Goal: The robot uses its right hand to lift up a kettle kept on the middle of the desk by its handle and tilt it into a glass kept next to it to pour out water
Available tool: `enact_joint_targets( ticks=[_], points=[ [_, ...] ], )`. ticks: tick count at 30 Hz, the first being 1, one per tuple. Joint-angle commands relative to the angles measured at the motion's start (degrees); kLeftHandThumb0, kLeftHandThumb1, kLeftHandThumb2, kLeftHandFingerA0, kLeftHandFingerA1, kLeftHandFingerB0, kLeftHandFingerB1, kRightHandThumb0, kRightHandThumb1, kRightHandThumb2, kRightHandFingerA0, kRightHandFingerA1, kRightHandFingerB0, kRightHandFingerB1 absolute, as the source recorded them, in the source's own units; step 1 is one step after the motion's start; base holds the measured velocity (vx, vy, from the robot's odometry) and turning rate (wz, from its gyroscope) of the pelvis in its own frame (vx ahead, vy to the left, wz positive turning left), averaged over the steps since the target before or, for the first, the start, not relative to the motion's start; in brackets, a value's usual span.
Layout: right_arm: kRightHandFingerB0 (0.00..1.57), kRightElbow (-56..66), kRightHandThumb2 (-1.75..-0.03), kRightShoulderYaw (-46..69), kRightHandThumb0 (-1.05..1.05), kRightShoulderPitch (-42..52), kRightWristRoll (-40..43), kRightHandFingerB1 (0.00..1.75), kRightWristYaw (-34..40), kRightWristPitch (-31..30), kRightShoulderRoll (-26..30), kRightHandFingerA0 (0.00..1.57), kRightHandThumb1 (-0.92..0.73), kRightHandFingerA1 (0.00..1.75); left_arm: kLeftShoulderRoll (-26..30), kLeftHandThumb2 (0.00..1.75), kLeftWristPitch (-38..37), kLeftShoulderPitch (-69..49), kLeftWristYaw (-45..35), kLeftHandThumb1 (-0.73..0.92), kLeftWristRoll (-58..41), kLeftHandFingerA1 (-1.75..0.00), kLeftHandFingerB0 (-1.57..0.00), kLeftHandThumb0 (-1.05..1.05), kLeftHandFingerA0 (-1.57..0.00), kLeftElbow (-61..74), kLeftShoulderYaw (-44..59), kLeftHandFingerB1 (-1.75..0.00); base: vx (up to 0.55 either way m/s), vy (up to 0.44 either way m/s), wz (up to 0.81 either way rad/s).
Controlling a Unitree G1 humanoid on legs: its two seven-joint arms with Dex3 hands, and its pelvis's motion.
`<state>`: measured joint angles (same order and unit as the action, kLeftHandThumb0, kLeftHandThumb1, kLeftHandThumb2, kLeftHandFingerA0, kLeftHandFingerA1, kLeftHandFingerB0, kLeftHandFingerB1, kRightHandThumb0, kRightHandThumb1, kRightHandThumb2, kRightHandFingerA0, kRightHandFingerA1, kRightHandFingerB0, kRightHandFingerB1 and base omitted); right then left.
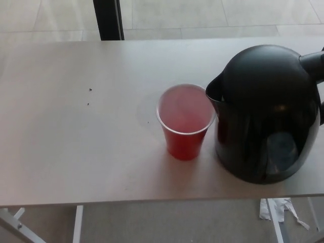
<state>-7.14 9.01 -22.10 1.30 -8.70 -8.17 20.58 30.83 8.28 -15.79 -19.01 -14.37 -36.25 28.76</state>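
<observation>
while the black kettle [263,114] occupies the right part of the head view, we note that its spout points toward picture left and reaches just beside the rim of the red cup [185,121]. from this view we cannot tell whether spout and rim touch. we also cannot tell whether the kettle base rests on the bench [76,136] or is raised off it; the body appears roughly upright. a translucent window shows low on the kettle's side.

at the right edge of the frame, a dark part projects from behind the kettle's upper side. we cannot tell whether this is the kettle's handle or part of the right robot hand, so we cannot tell whether that hand is open, closed or gripping. no pose of the right arm can be read from this view. the left robot hand does not appear in the frame.

the red cup stands upright near the middle of the bench, its pale interior visible from above. we see a pale bench surface with two small dark specks [89,90] toward picture left. beyond the far edge stands a black post [108,19] on a tiled floor. below the near edge, white frame legs [77,223] and a scrap of white paper [276,208] lie in view.
</observation>
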Motion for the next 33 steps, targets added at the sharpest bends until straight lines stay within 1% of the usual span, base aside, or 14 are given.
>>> enact_joint_targets(
  ticks=[1, 3, 8, 10, 11, 14, 15, 17, 18, 20, 24, 25, 26, 33],
  points=[
    [1.08, 3.21, -1.16, -1.62, -0.24, 1.35, -3.64, 1.31, 2.90, -1.31, -0.25, 1.24, -0.46, 1.42, 1.72, 0.64, 0.82, 0.04, 0.05, 0.81, 0.99, -0.56, -0.36, -0.70, -0.64, -0.25, -0.52, -0.46, 0.00, 0.000, 0.00],
    [0.81, 4.57, -1.20, -1.93, -0.18, 1.24, -4.22, 1.64, 3.64, -4.06, -0.27, 0.96, -0.45, 1.75, 1.74, 0.64, 0.60, -0.27, 0.06, 0.82, 1.04, -0.55, -0.36, -0.69, -0.64, 0.12, -0.75, -0.47, 0.00, 0.000, 0.00],
    [0.77, 6.23, -1.25, -0.75, -0.14, -0.04, -3.43, 1.68, 5.61, -10.59, -1.60, 0.94, -0.37, 1.75, 1.64, 0.64, 0.27, -0.67, 0.39, 0.81, 0.66, -0.55, -0.38, -0.69, -0.64, 0.59, -0.50, -0.47, 0.00, 0.000, 0.00],
    [0.79, 6.90, -1.34, 0.47, -0.12, -0.79, -2.11, 1.69, 6.11, -13.75, -2.47, 0.94, -0.32, 1.75, 1.83, 0.64, 0.91, -0.41, 0.10, 0.81, 0.36, -0.58, -0.37, -0.70, -0.63, 0.47, -0.41, -0.48, 0.00, 0.000, 0.00],
    [1.09, 7.17, -1.21, 0.62, -0.19, -1.15, -2.13, 1.34, 6.29, -13.97, -2.58, 1.21, -0.35, 1.43, 2.06, 0.64, 0.47, -0.12, -0.10, 0.81, 0.66, -0.55, -0.37, -0.70, -0.63, -0.10, -0.70, -0.47, 0.00, 0.000, 0.00],
    [1.09, 7.79, -1.21, 0.84, -0.19, -1.47, -2.35, 1.34, 6.19, -14.72, -2.98, 1.21, -0.35, 1.43, 2.39, 0.64, 0.09, 0.24, 0.28, 0.81, 1.26, -0.55, -0.37, -0.70, -0.63, -0.54, -1.11, -0.47, 0.00, 0.000, 0.00],
    [0.76, 9.35, -1.28, -0.67, -0.16, -1.27, -3.61, 1.66, 4.27, -12.59, -1.43, 0.92, -0.37, 1.75, 2.39, 0.65, 0.48, -0.21, 0.37, 0.83, 1.48, -0.54, -0.37, -0.70, -0.61, 0.50, -1.36, -0.46, 0.00, 0.000, 0.00],
    [0.77, 9.88, -1.27, -0.95, -0.19, -1.24, -3.79, 1.66, 3.78, -12.40, -1.09, 0.93, -0.37, 1.75, 2.34, 0.65, 0.53, -0.18, 0.50, 0.82, 1.46, -0.55, -0.37, -0.70, -0.61, 0.52, -1.35, -0.47, 0.00, 0.000, 0.00],
    [1.05, 11.76, -1.21, -1.61, -0.27, -1.88, -4.43, 1.32, 3.68, -14.36, -0.76, 1.24, -0.40, 1.44, 2.38, 0.65, -0.37, 0.01, 0.03, 0.83, 1.32, -0.54, -0.35, -0.68, -0.62, -0.38, -1.24, -0.47, 0.00, 0.000, 0.00],
    [0.82, 14.14, -1.39, -2.18, -0.20, -2.59, -5.06, 1.58, 4.05, -17.01, -0.74, 0.95, -0.32, 1.75, 2.41, 0.65, -0.95, 0.01, -0.37, 0.83, 1.22, -0.55, -0.36, -0.68, -0.62, -0.69, -1.16, -0.47, 0.00, 0.000, 0.00],
    [0.81, 17.36, -1.44, -3.88, -0.17, -4.47, -6.86, 1.55, 3.39, -17.09, 0.51, 0.98, -0.36, 1.75, 2.52, 0.65, 0.07, -0.29, -0.11, 0.83, 1.12, -0.55, -0.37, -0.69, -0.62, 0.51, -1.01, -0.48, 0.00, 0.000, 0.00],
    [1.02, 18.11, -1.19, -4.17, -0.21, -4.99, -6.91, 1.30, 3.01, -17.83, 0.82, 1.23, -0.42, 1.43, 2.52, 0.65, 0.78, -0.10, 0.27, 0.83, 1.10, -0.55, -0.38, -0.68, -0.63, 0.73, -0.98, -0.48, 0.00, 0.000, 0.00],
    [0.73, 19.35, -1.22, -4.49, -0.16, -5.83, -6.82, 1.65, 2.57, -19.63, 1.02, 0.93, -0.41, 1.75, 2.50, 0.64, 1.53, 0.15, 0.68, 0.82, 1.06, -0.56, -0.39, -0.68, -0.64, 0.90, -0.94, -0.49, 0.00, 0.000, 0.00],
    [0.81, 22.91, -1.29, -4.84, -0.13, -7.68, -6.24, 1.53, 1.29, -25.43, 0.01, 0.95, -0.36, 1.75, 2.66, 0.64, 1.66, 1.44, 0.60, 0.81, 0.87, -0.56, -0.39, -0.69, -0.64, -0.75, -0.83, -0.48, 0.00, 0.000, 0.00]
  ],
)
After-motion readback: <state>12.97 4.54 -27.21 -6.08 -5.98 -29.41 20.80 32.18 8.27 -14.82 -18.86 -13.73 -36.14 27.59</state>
